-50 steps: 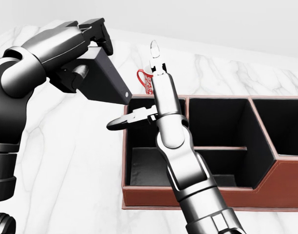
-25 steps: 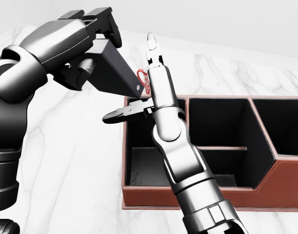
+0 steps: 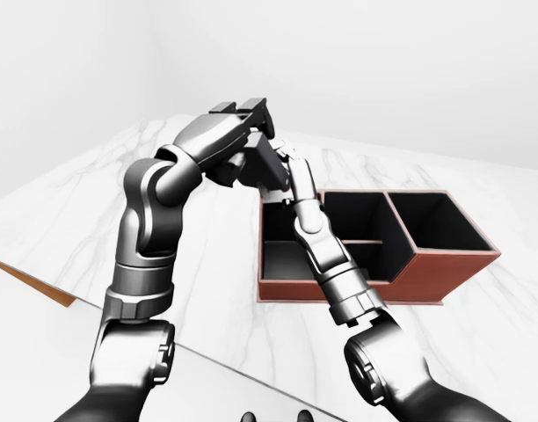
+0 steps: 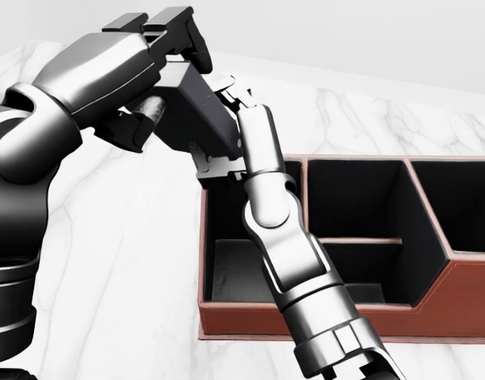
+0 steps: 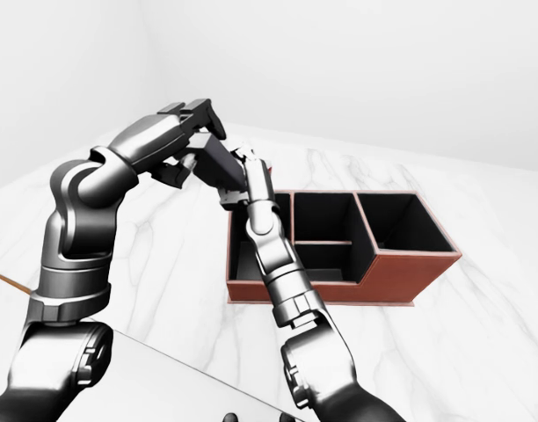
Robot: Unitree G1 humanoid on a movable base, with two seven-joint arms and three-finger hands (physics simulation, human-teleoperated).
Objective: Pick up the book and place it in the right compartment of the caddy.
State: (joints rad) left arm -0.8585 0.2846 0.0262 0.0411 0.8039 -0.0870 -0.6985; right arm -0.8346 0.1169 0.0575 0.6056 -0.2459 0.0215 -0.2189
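Observation:
My left hand (image 4: 167, 75) is shut on the book (image 4: 196, 119), a dark grey slab held tilted in the air above the caddy's upper left corner. My right hand (image 4: 225, 131) reaches up from the bottom of the head view. Its upper finger (image 4: 229, 89) curls over the book's right edge and a lower finger (image 4: 215, 169) lies under it, both spread and touching. The brown caddy (image 4: 433, 309) stands on the marble counter with black compartments. Its right compartment (image 4: 464, 206) holds nothing. The book's far side is hidden behind my left hand.
The white marble counter (image 3: 207, 264) stretches left of the caddy. Its near edge, with a wooden strip (image 3: 32, 283), shows at the lower left of the left-eye view. A plain white wall rises beyond the counter.
My left hand carried the book right and slightly up to the right hand. The right hand's spread fingers folded in around the book's edge. The small red mug behind is now covered.

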